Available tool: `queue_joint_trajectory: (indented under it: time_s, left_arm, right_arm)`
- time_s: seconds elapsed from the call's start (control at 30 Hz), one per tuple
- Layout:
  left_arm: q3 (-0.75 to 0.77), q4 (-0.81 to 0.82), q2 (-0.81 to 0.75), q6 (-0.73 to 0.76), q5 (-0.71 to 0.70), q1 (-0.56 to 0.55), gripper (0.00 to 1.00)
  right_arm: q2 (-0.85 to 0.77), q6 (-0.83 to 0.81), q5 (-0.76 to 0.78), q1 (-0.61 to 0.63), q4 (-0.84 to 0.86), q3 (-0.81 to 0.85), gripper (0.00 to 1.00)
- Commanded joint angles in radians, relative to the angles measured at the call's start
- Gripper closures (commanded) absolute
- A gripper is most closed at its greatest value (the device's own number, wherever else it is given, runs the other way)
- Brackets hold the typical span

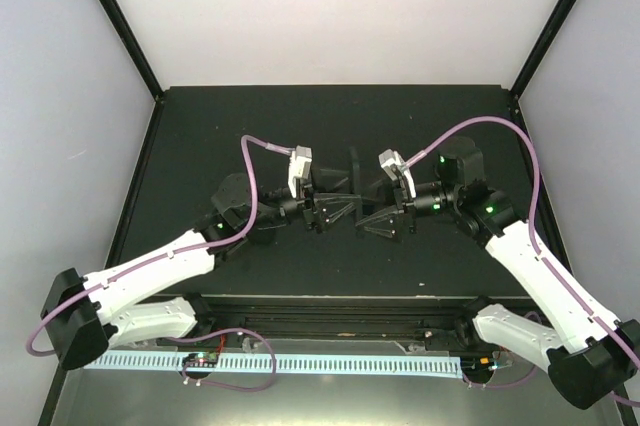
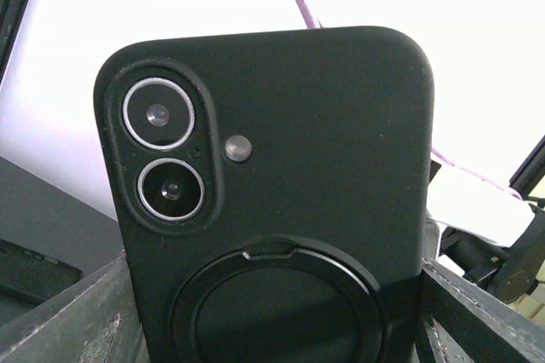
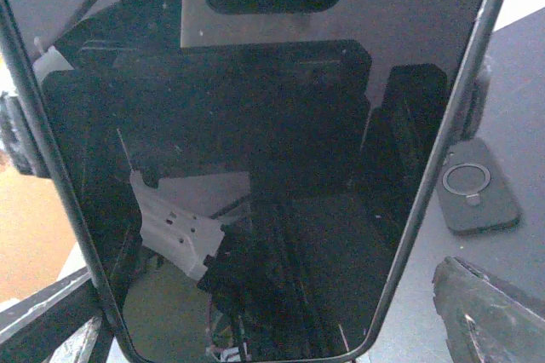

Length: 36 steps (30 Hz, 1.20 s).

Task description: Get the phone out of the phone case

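Above the middle of the matte black table [image 1: 300,116], your left gripper [image 1: 335,210] is clamped across the lower edges of the black soft-touch phone case [image 2: 324,167]. It holds the case upright between the arms, with the glossy dark-screened phone [image 3: 255,167] seated inside. Your right gripper [image 1: 378,218] faces the glass, spread wide, apparently not touching. Expect a stiff, slick, breakable slab in a flexible skin: peel a case corner and avoid squeezing the glass.
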Motion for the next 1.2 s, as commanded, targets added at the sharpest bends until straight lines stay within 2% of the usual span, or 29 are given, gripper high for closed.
queue_joint_trajectory:
  time_s: [0.0,0.1,0.3,0.37,0.5,0.53,0.6,0.77,0.9,1.17]
  left_arm:
    - [0.043,0.171,0.011,-0.036,0.015,-0.005,0.67]
    - [0.043,0.176,0.021,-0.033,0.011,-0.005,0.67]
    - [0.046,0.162,0.029,-0.020,0.007,-0.005,0.65]
    - [0.044,0.144,0.027,-0.009,-0.009,-0.005,0.55]
    - [0.045,0.039,-0.013,0.042,-0.098,-0.005,0.13]
    - [0.044,-0.002,-0.028,0.056,-0.131,-0.005,0.07]
    - [0.046,-0.082,-0.063,0.093,-0.178,-0.005,0.01]
    - [0.058,-0.311,-0.109,0.145,-0.347,-0.005,0.01]
    - [0.064,-0.353,-0.075,0.097,-0.444,-0.005,0.02]
    - [0.201,-0.357,0.110,0.064,-0.355,-0.005,0.21]
  right_arm:
    - [-0.015,0.000,-0.021,0.007,0.036,-0.008,0.00]
    - [-0.013,0.011,-0.048,0.007,0.054,-0.017,0.03]
    - [-0.012,0.026,-0.084,0.007,0.089,-0.028,0.25]
    - [-0.013,0.019,-0.081,0.007,0.087,-0.025,0.33]
    - [-0.024,-0.022,-0.012,0.007,0.044,-0.018,0.39]
    - [-0.030,-0.037,0.029,0.007,0.030,-0.020,0.41]
    - [-0.040,-0.077,0.124,0.006,-0.010,-0.017,0.44]
    - [-0.069,-0.188,0.384,0.007,-0.086,-0.013,0.47]
    - [-0.056,-0.230,0.544,0.010,-0.122,-0.003,0.50]
    - [-0.009,-0.259,0.755,0.043,-0.170,0.034,0.52]
